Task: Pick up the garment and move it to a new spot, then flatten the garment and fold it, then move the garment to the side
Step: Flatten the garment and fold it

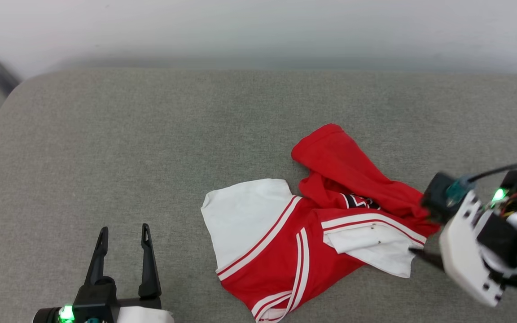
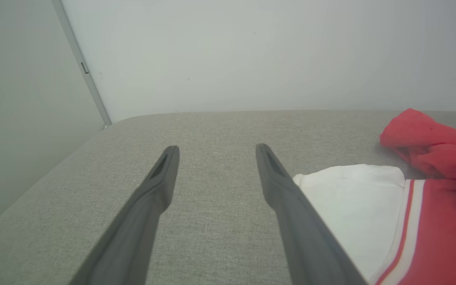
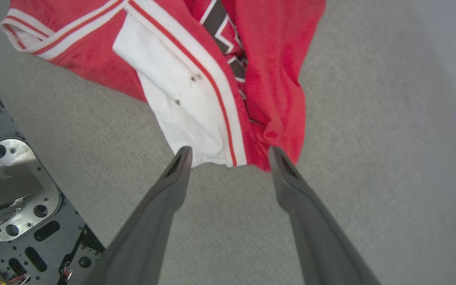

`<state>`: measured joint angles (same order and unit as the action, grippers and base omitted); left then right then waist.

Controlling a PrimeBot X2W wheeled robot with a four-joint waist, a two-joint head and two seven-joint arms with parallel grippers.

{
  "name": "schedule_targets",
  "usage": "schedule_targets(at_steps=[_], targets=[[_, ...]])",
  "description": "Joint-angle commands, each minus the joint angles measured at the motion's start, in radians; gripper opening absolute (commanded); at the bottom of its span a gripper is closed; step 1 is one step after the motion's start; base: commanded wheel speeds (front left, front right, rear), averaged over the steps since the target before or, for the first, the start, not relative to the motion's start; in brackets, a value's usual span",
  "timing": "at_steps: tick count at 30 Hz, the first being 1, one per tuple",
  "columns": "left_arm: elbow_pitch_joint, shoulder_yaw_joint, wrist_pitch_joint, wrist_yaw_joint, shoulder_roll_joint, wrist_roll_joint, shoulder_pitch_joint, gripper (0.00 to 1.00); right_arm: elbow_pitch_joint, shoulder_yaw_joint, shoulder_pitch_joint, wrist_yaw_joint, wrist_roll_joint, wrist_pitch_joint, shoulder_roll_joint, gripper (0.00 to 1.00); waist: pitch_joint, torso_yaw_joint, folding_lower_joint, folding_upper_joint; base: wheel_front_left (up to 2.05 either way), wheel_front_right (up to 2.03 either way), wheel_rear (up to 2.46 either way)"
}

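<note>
The garment point(image 1: 281, 251) is lying crumpled right of centre on the grey padded surface point(image 1: 106, 134). The right gripper point(image 3: 230, 152) is hovering at its bunched edge, fingers spread wide and holding nothing. The left gripper point(image 1: 124, 231) is standing equally wide, beside the white sleeve. Pinching here is risking catching several layers, so the creases could be dragging along.

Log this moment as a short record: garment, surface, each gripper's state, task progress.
garment: red jersey with white sleeves, crumpled, partly folded over itself, black print half hidden
surface: gray fabric cushion against a white wall
left gripper: open, over bare cushion, apart from the garment
right gripper: open, fingertips either side of the garment's near edge, not clamped on it
progress: garment not yet flattened or folded
</note>
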<state>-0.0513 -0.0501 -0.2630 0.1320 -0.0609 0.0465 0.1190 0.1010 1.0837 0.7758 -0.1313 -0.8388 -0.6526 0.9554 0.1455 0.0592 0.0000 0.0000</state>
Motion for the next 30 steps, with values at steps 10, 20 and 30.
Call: schedule_targets(at_steps=[10, 20, 30], targets=[[0.005, -0.006, -0.003, -0.012, 0.003, 0.004, -0.061, 1.0, -0.082, 0.076, -0.011, 0.001, 0.029, -0.056, -0.111, 1.0, 0.094, 0.035, 0.0, 0.0, 0.0, 0.0, 0.0], [0.029, -0.014, -0.003, -0.018, 0.007, 0.012, -0.105, 1.0, -0.241, 0.192, -0.012, 0.002, 0.039, -0.036, -0.172, 0.66, 0.149, 0.063, 0.0, 0.0, 0.0, 0.0, 0.0], [0.055, 0.014, -0.003, -0.015, 0.008, 0.009, -0.053, 1.0, -0.15, 0.175, 0.042, 0.001, 0.072, 0.138, -0.061, 0.0, 0.035, 0.001, 0.0, 0.0, 0.0, 0.0, 0.0]])
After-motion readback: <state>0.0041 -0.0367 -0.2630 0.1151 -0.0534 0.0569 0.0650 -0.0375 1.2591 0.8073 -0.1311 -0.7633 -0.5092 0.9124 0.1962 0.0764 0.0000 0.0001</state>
